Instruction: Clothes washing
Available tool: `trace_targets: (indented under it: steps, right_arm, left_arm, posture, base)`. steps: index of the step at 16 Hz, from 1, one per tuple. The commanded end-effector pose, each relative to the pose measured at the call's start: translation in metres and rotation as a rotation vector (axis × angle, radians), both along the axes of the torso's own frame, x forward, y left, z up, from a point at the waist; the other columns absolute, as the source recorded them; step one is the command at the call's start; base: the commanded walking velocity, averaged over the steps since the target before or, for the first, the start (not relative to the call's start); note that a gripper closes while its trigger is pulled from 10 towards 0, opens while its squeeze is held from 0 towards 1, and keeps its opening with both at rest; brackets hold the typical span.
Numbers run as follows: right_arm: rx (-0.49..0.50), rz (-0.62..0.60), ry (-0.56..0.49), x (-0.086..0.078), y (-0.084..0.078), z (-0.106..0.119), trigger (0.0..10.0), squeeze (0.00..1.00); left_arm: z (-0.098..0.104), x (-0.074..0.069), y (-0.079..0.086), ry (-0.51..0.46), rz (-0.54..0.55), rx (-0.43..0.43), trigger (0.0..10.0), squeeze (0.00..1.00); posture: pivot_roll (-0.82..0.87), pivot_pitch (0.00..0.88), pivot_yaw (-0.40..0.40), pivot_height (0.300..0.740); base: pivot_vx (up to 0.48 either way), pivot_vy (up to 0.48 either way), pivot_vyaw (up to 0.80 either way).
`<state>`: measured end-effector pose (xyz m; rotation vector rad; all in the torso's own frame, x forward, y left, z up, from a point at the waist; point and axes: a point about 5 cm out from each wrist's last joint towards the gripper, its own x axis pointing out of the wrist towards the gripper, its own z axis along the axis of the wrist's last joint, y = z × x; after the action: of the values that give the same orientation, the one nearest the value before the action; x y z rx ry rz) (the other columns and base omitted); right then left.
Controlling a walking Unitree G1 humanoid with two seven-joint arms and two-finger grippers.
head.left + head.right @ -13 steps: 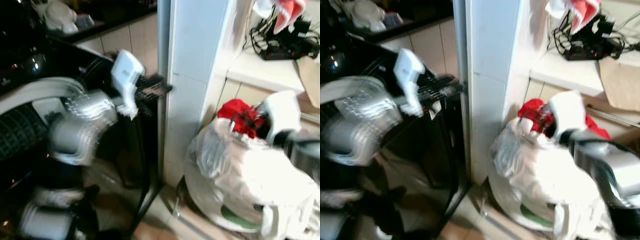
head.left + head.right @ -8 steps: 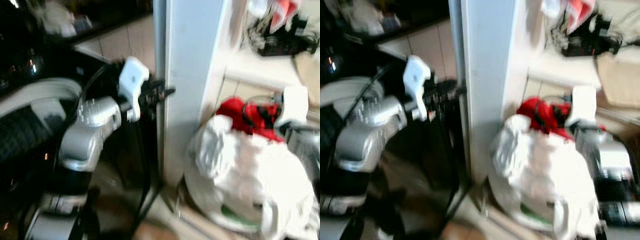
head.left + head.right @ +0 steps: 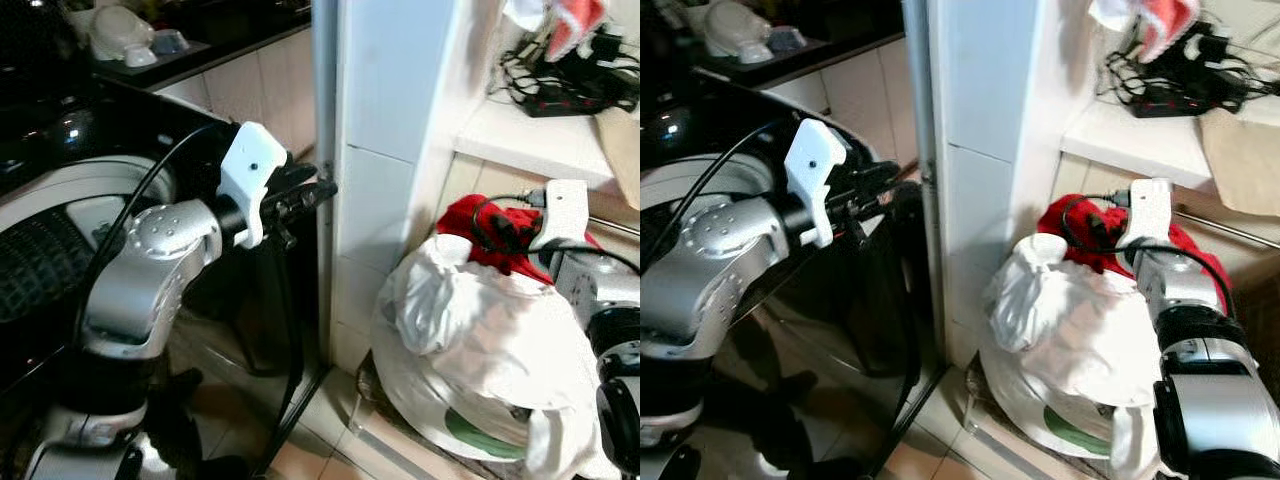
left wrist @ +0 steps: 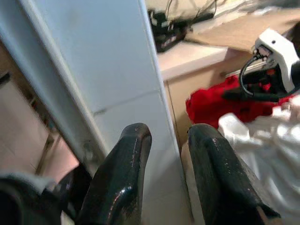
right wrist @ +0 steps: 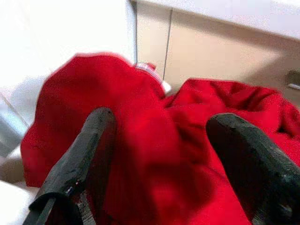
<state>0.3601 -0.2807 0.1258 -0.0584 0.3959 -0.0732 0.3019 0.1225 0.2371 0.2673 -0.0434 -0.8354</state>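
right gripper spread over the red garment

the right gripper [image 5: 159,164] has its jaws wide apart, one finger on each side of the red garment [image 3: 478,232], pressing into the cloth but not closed on it. the garment lies on top of a white laundry bundle [image 3: 480,340] on a low stand beside a white pillar [image 3: 385,130]. the left gripper [image 4: 171,154] (raised, holding nothing) has its jaws slightly apart, close to the pillar's edge.
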Motion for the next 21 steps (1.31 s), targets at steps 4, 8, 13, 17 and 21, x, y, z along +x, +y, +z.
trace_targets:
  steps: [4,8,13,17,21]
  right_arm:
    - [0.038,-0.038,0.070,-0.004,-0.001,-0.014,0.0,0.00]
    - [0.050,-0.014,0.085,-0.005,0.001,-0.018,0.0,0.00]
    - [0.050,-0.010,0.084,-0.005,0.001,-0.018,0.0,0.00]
    - [0.059,-0.012,0.080,-0.004,0.001,-0.017,0.0,0.00]
    - [0.057,-0.009,0.076,-0.004,0.000,-0.016,0.0,0.00]
  left_arm:
    - [-0.002,-0.020,-0.001,0.070,-0.109,0.014,10.0,0.00]
    - [-0.003,-0.027,-0.003,0.100,-0.143,0.011,10.0,0.00]
    - [-0.002,-0.024,-0.005,0.092,-0.113,-0.030,10.0,0.00]
    - [-0.017,-0.023,0.001,0.270,-0.018,0.005,10.0,0.00]
    - [-0.022,-0.026,0.000,0.306,-0.023,0.012,10.0,0.00]
  posture:
    - [0.04,0.000,0.027,0.740]
    - [0.05,0.000,0.021,0.740]
    - [0.03,0.000,0.027,0.740]
    - [0.03,0.000,0.031,0.740]
    - [0.02,0.000,0.031,0.740]
  base:
    - [0.000,0.000,0.00]
    - [0.000,0.000,0.00]
    - [0.000,0.000,0.00]
    - [0.000,0.000,0.00]
    - [0.000,0.000,0.00]
